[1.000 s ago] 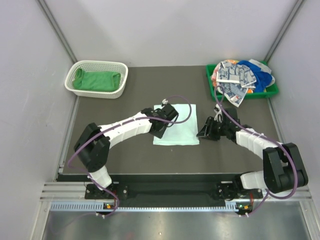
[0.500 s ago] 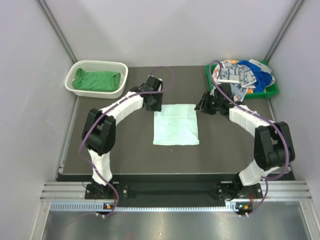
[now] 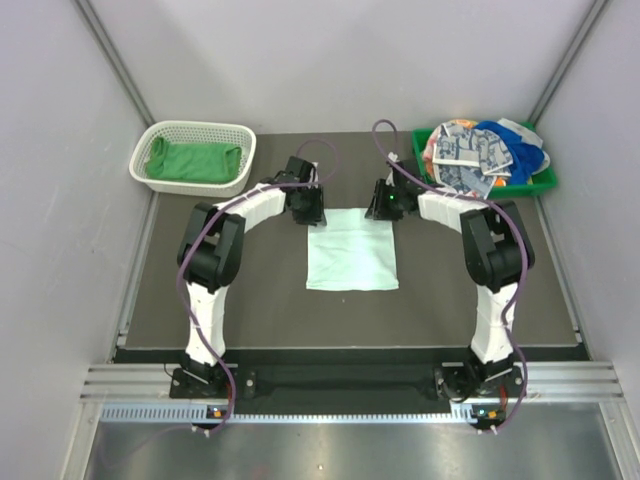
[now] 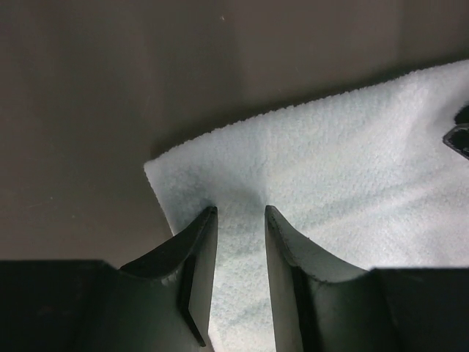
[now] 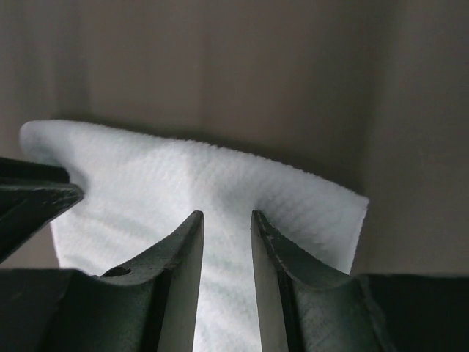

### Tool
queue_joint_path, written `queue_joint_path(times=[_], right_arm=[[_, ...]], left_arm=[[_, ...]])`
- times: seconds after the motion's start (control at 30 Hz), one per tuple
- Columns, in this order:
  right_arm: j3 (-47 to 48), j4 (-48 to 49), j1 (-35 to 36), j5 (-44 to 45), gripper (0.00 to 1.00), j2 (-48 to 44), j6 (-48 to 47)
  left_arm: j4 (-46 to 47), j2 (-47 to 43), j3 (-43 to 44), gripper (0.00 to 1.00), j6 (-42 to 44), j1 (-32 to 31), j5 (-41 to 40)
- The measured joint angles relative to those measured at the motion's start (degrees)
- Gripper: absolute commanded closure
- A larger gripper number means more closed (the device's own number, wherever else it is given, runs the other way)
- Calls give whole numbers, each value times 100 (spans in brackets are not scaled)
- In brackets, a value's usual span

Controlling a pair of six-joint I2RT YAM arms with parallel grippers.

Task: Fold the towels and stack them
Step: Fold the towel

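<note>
A pale mint towel lies flat on the dark table, seemingly folded once. My left gripper is at its far left corner and my right gripper is at its far right corner. In the left wrist view the left gripper presses on the towel with the jaws a narrow gap apart and cloth puckered at the tips. The right wrist view shows the right gripper standing the same way on the towel. A bright green towel lies in the basket. Several other towels are piled at the far right.
A white mesh basket stands at the far left corner. A green plastic tray at the far right holds the pile of blue, checked and printed cloths. Grey walls close in the table on three sides.
Both arms have swung from beside the towel's middle out to its far edge. Each gripper now sits on a far corner. The towel has not moved.
</note>
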Motion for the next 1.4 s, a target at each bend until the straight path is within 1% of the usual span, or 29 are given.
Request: queue_joint_path(times=[0.1, 0.47, 0.7, 0.87, 1.07, 1.27, 1.4], right_arm=[[142, -79, -74, 57, 68, 302, -11], [297, -184, -299, 199, 68, 350, -26], [435, -402, -319, 551, 68, 343, -179], [498, -575, -343, 767, 68, 337, -328], [702, -785, -345, 1019, 66, 328, -538], [702, -855, -328, 1150, 66, 234, -664], [702, -909, -291, 1416, 65, 118, -785]], left_arm=[[63, 7, 0, 62, -101, 15, -118], [50, 31, 26, 62, -278, 192, -225], [-96, 55, 212, 61, -234, 234, -490], [-308, 55, 538, 57, -129, 295, -605], [-391, 153, 964, 55, 105, 304, -404], [-496, 439, 1086, 52, 332, 299, -210], [-540, 643, 1132, 51, 407, 297, -208]])
